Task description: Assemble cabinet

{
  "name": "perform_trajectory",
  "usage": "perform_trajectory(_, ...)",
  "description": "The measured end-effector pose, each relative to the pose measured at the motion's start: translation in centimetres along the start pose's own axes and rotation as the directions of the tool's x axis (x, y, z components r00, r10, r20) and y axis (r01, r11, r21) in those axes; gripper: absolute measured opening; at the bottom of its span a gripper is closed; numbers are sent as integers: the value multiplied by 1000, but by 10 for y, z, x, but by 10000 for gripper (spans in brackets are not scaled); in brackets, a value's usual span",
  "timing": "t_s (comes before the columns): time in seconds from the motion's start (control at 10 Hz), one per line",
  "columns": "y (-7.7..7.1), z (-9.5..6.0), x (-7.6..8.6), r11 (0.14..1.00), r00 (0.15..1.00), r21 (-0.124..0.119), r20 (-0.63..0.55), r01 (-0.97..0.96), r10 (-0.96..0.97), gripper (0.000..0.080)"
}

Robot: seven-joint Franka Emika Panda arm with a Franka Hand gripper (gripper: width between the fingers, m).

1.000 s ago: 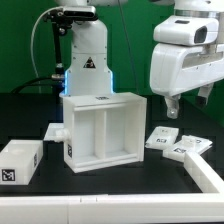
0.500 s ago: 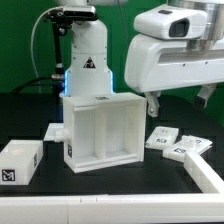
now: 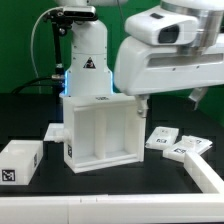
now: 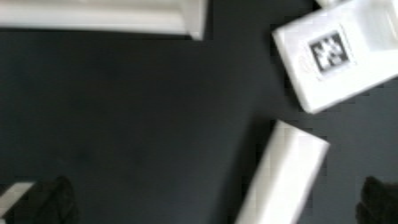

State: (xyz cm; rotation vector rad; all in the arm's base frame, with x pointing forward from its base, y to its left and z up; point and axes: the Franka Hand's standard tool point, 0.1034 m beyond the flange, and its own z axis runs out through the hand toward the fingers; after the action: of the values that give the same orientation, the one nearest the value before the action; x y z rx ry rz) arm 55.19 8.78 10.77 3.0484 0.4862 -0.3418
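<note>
A black table (image 3: pixel 120 190) carries everything, with a green backdrop (image 3: pixel 120 25) behind. The cabinet (image 3: pixel 100 130) stands upright near the table's middle, its open front split by a divider into two bays. Small tagged blocks (image 3: pixel 163 139) lie near it on the exterior view's right, apart from it. A tagged box (image 3: pixel 20 160) sits at the left edge. The hand (image 4: pixel 214 205) hangs over dark table and a white bar (image 4: pixel 285 170), with its fingers (image 4: pixel 45 203) spread wide and gripping nothing. The fingers are blurred and cut off at the frame's edge.
</note>
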Motion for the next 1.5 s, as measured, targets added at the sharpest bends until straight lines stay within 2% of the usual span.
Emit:
perform_trajectory(0.1, -3, 2, -8, 1000, 997, 4, 71, -25, 25, 796)
perform_trajectory(0.4, -5, 6, -11, 1000, 958, 21, 285, -22, 15, 796)
perform_trajectory(0.5, -2, 11, -18, 999, 924, 28, 383, -24, 11, 796)
perform_trajectory(0.6, -6, 15, -18, 999, 886, -9, 460, -49, 48, 796)
perform_trajectory(0.7, -24, 30, -29, 995, 834, -49, 543, -90, 102, 796)
perform_trajectory(0.8, -26, 34, -34, 999, 798, -24, 601, -49, 54, 796)
perform_trajectory(0.9, -24, 34, -36, 998, 763, -25, 644, -53, 57, 796)
perform_trajectory(1.0, -24, 38, -31, 998, 776, -24, 628, -53, 57, 796)
perform_trajectory(1.2, -21, 53, -51, 998, 740, -39, 669, -50, 63, 796)
perform_trajectory(1.4, -17, 65, -55, 997, 758, -42, 648, -67, 78, 796)
perform_trajectory(1.5, -18, 65, -57, 997, 755, -40, 651, -64, 75, 796)
